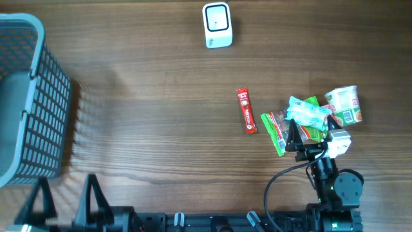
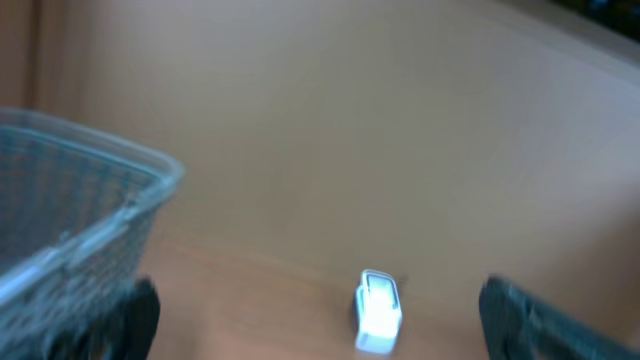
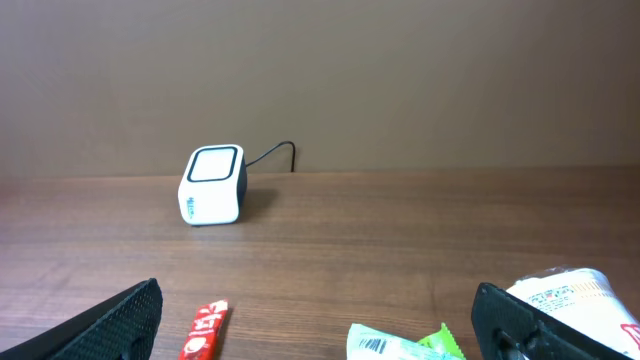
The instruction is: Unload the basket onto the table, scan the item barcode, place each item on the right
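Observation:
The white barcode scanner (image 1: 217, 24) stands at the table's far middle; it also shows in the right wrist view (image 3: 212, 185) and, blurred, in the left wrist view (image 2: 378, 311). The items lie at the right: a red stick packet (image 1: 246, 111), a green packet (image 1: 273, 133), a pale teal packet (image 1: 308, 115) whose barcode faces up (image 3: 385, 346), and a noodle cup (image 1: 343, 104). My right gripper (image 1: 311, 132) hangs open over the near side of this pile, holding nothing (image 3: 315, 312). Far from the items, my left gripper (image 1: 67, 192) is open and empty at the front left (image 2: 320, 305).
A teal-blue mesh basket (image 1: 26, 103) takes up the left edge of the table, close beside the left gripper (image 2: 70, 220). The scanner's cable (image 3: 275, 152) trails off behind it towards the wall.

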Motion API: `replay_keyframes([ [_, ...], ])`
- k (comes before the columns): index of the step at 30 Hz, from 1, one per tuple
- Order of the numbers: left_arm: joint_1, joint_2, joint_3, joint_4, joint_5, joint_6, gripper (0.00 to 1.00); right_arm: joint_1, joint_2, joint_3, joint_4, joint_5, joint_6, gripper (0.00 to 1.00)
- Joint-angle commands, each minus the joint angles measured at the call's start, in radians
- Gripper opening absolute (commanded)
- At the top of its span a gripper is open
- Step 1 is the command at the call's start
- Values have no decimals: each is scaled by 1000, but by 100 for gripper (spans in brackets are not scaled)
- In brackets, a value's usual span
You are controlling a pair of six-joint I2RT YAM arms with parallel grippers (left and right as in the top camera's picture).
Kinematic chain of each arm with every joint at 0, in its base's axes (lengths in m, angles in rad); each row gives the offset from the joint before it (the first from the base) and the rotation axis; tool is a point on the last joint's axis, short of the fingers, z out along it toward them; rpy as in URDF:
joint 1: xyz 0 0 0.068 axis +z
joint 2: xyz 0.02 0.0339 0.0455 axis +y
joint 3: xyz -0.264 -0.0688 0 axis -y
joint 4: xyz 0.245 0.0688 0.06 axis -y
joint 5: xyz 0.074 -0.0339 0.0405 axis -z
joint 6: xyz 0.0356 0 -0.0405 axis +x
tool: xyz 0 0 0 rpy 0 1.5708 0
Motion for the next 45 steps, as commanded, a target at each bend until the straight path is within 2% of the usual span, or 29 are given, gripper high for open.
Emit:
replay_keyframes([
  [1, 7, -28, -202, 311, 87, -5, 100, -1, -10, -1, 5, -15, -18, 100],
  [3, 7, -28, -306, 521, 126, -5, 100, -1, -10, -1, 5, -15, -18, 100],
  [4, 7, -28, -404, 703, 153, -5, 100, -1, -10, -1, 5, -15, -18, 100],
  [7, 7, -28, -632, 1058, 175, -6, 100, -1, -10, -1, 5, -15, -18, 100],
  [10, 7, -28, -805, 1224, 175, -6, 100, -1, -10, -1, 5, -15, -18, 100],
  [18, 14, -29, -1005, 1197, 174, -25, 100, -1, -10, -1, 5, -15, -18, 100],
  [20, 24, -29, -1010, 1133, 174, -24, 100, -1, -10, -1, 5, -15, -18, 100],
  [27, 40, -29, -1010, 749, 154, -22, 100, -1, -10, -1, 5, -15, -18, 100],
  [29, 39, -29, -1010, 751, 153, 31, 100, -1, -10, -1, 5, -15, -18, 100],
  [34, 39, -29, -1010, 749, 142, 246, 100, -1, -10, -1, 5, -15, -18, 100],
  [45, 39, -29, -1010, 748, 122, 250, 100, -1, -10, -1, 5, -15, -18, 100],
])
